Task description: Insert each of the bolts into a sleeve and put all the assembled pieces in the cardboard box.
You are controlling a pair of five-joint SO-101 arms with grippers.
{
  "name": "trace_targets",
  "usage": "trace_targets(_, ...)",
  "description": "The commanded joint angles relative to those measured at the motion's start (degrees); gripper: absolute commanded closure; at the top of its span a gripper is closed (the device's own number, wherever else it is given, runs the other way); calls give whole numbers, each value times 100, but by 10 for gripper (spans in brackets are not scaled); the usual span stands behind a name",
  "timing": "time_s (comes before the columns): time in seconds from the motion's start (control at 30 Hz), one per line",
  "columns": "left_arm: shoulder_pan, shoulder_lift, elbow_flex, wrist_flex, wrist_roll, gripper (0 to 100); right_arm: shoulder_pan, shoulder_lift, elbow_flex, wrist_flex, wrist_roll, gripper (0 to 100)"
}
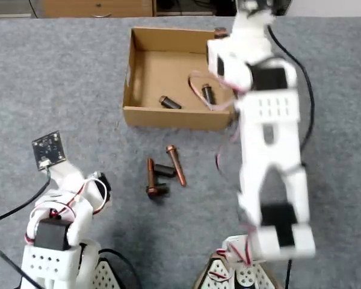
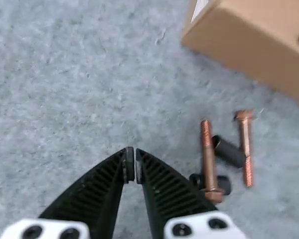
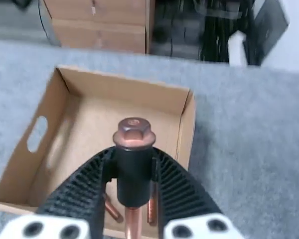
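**A:** Where is the right hand (image 3: 133,152) at this moment?

**B:** It hangs above the open brown cardboard box (image 1: 168,117), which stands at the middle of the far edge of the grey table (image 1: 60,72). The hand is clamped on a short black cylindrical sleeve (image 3: 134,184). A copper hex-head bolt (image 3: 134,133) sits in that sleeve, head upward.

**A:** What is inside the box?

**B:** Two dark pieces (image 1: 169,102) (image 1: 207,94) lie on its floor, apart from each other.

**A:** And on the table?

**B:** Two loose copper bolts (image 1: 175,164) (image 1: 150,174) and two loose black sleeves (image 1: 164,170) (image 1: 158,192) lie together about the table's middle, near the box's near wall. One sleeve lies between the bolts, and the other touches one bolt's head.

**A:** The left hand (image 2: 131,159)?

**B:** Its fingers are pressed together on nothing, toward the near left corner of the table.
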Motion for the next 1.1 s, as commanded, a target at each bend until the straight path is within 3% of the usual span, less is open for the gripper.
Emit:
trace_targets(0.0,-123,-22,35,-79,-246,981,48,1402,-2158,853,44,998)
trace_targets(0.17,-167,-22,62,-88,-246,981,31,3292,-4057,1723,44,998)
trace_targets(0.47,-167,-22,62,-88,-237,981,-48,5912,-6264,1890,53,998)
trace_targets(0.77,-167,-22,62,-88,-237,981,-224,7090,-6686,1952,220,995)
trace_targets(0.97,-167,-22,62,-88,-237,981,-268,7266,-6712,2189,378,850)
trace_targets(1.07,-158,-22,62,-88,-237,981,-242,7257,-6738,2207,387,828)
